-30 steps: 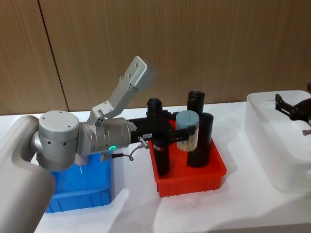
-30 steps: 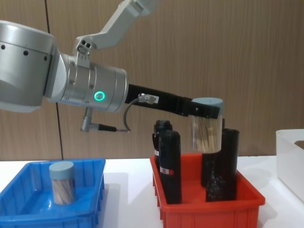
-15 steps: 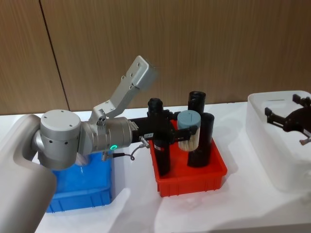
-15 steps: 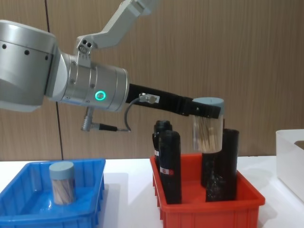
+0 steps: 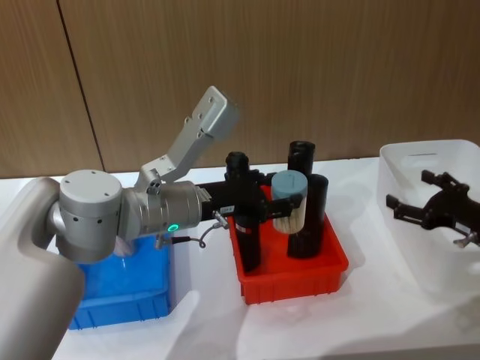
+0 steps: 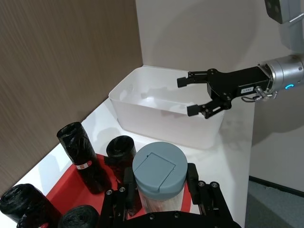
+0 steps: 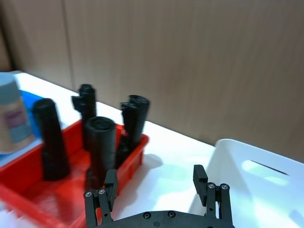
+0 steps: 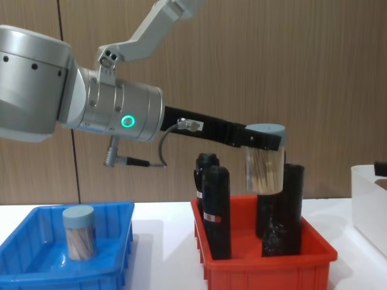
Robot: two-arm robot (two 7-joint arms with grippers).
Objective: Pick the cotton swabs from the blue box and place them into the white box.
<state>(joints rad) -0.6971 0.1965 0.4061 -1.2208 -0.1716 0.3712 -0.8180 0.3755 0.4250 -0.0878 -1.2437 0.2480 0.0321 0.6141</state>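
Note:
My left gripper (image 5: 289,202) is shut on a cotton swab jar (image 5: 289,196) with a grey-blue lid, holding it upright in the air over the red bin among the black cylinders. From the side the held jar (image 8: 264,162) hangs level with the cylinder tops. A second cotton swab jar (image 8: 79,231) stands in the blue box (image 8: 36,273) at the left. My right gripper (image 5: 409,189) is open and empty over the left wall of the white box (image 5: 411,244), with its fingers pointing toward the red bin. The left wrist view shows the held jar's lid (image 6: 158,166) and the open right gripper (image 6: 187,96) farther off.
The red bin (image 5: 294,282) sits between the blue and white boxes and holds several tall black cylinders (image 8: 216,211). A wood-panelled wall stands behind the table. A strip of bare white tabletop (image 5: 364,255) separates the red bin from the white box.
My right gripper has moved left across the white box, from over its middle to its left wall. The left arm and the held jar have stayed in place.

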